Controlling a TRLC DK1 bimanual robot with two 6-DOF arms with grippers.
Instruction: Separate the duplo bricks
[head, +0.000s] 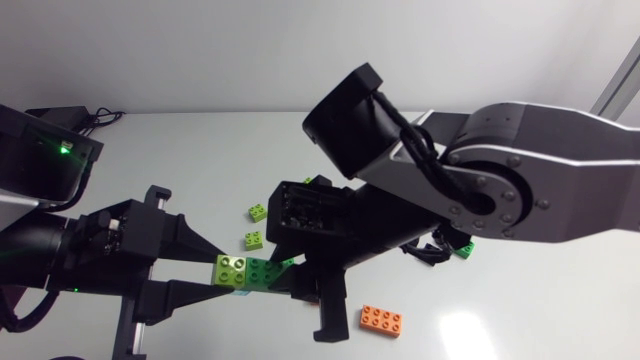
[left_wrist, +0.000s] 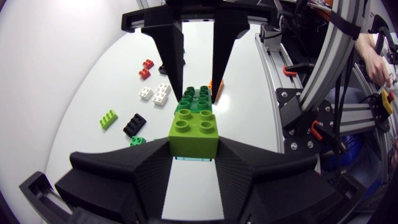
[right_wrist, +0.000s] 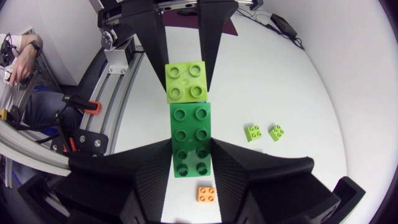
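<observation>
A stack of joined duplo bricks hangs above the table between my two grippers. My left gripper (left_wrist: 194, 148) is shut on its light green square brick (left_wrist: 194, 129), which has a pale blue piece (left_wrist: 193, 160) under it. My right gripper (right_wrist: 191, 157) is shut on the long dark green brick (right_wrist: 191, 138). The light green brick (right_wrist: 185, 81) lies just ahead of it, between the left arm's fingers (right_wrist: 155, 37). In the head view the two grippers meet nose to nose at the bricks (head: 248, 271), the left gripper (head: 222, 272) on one side and the right gripper (head: 292, 274) on the other.
An orange brick (head: 381, 319) lies on the table near the front. Two small light green bricks (head: 257, 212) (head: 253, 240) lie behind the grippers, and a green one (head: 466, 249) is under the right arm. Red (left_wrist: 146, 68), white (left_wrist: 155, 93) and black (left_wrist: 134, 124) bricks lie farther off.
</observation>
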